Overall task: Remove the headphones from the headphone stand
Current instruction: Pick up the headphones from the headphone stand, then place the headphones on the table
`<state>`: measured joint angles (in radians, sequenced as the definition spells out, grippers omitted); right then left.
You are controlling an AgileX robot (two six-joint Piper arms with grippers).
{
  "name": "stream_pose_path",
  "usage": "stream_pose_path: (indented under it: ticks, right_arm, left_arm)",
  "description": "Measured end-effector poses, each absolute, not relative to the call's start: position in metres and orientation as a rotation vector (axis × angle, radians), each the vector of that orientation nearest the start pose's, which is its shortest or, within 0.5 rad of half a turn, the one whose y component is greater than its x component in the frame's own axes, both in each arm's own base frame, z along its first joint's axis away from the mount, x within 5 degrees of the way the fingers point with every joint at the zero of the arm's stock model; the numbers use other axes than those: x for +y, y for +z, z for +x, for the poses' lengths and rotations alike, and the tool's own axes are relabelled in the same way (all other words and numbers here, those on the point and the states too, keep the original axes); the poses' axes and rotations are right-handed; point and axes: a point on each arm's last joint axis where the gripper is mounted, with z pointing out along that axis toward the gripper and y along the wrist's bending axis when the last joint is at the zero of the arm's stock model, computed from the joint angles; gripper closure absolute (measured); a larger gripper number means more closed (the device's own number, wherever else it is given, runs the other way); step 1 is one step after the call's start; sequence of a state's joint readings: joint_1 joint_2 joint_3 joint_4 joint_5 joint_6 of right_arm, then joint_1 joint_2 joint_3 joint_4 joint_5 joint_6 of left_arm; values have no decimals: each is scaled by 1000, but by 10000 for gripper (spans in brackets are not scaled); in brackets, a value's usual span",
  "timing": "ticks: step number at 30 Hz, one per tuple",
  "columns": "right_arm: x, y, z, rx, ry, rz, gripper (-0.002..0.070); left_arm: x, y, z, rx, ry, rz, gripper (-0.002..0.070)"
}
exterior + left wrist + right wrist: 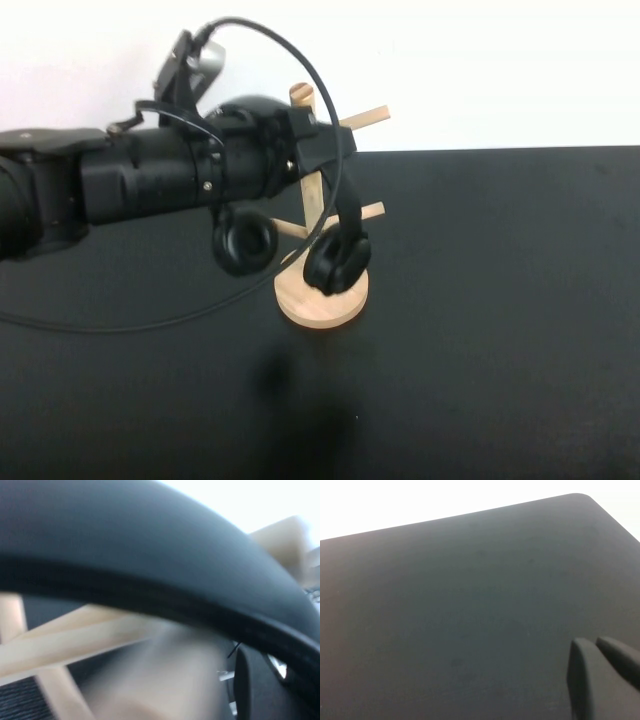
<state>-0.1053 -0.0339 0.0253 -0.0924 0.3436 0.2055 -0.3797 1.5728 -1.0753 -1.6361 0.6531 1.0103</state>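
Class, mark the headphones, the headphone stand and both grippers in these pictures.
headphones (pixel 337 262): high view, right ear cup.
headphone stand (pixel 322 302): high view, round base.
left gripper (pixel 300 125): high view, at the headband by the post top.
right gripper (pixel 600 677): right wrist view, jaws over table.

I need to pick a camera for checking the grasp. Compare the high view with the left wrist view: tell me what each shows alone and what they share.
Only the high view shows the whole scene: the left gripper at the top of the headphone stand, both ear cups hanging, the round base, the black table. Only the left wrist view shows the headband's underside close up, crossing the wooden pegs. Both show the headphones on the stand. Neither shows the right gripper, which sits over bare table.
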Motion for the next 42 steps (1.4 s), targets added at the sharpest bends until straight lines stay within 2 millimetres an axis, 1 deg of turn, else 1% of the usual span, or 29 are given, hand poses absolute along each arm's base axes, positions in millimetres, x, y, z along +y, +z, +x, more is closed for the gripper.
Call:
stream_pose_path:
  ticks: [8,14,17,21,25,29,31,34,38,42]
  right_arm:
    - [-8,176,52,1803,-19,225,682]
    - [-8,176,52,1803,-19,225,682]
    - [-8,176,52,1803,-19,225,682]
    - [-8,176,52,1803,-19,225,682]
    - [-8,176,52,1803,-19,225,682]
    - [-8,176,52,1803,-19,225,682]
    - [-8,176,52,1803,-19,225,682]
    - [-8,176,52,1803,-19,225,682]
    - [-8,176,52,1803,-19,225,682]
    - [-8,176,52,1803,-19,225,682]
  left_arm:
    - [-168,340,273,1998,-1233,291,575]
    - [-154,370,239,1977,-1163,387,575]
    - [-146,380,220,2020,-1099,442,581]
    - [-133,382,201,2180,-962,507,596]
    - [-121,375,195,2401,-781,533,602]
    - [-113,358,202,2567,-602,490,610]
    - [-112,348,209,2634,-547,493,621]
    - [-117,330,223,2715,-516,517,624]
    - [-124,306,243,2779,-496,532,624]
    - [-132,276,266,2822,-477,510,624]
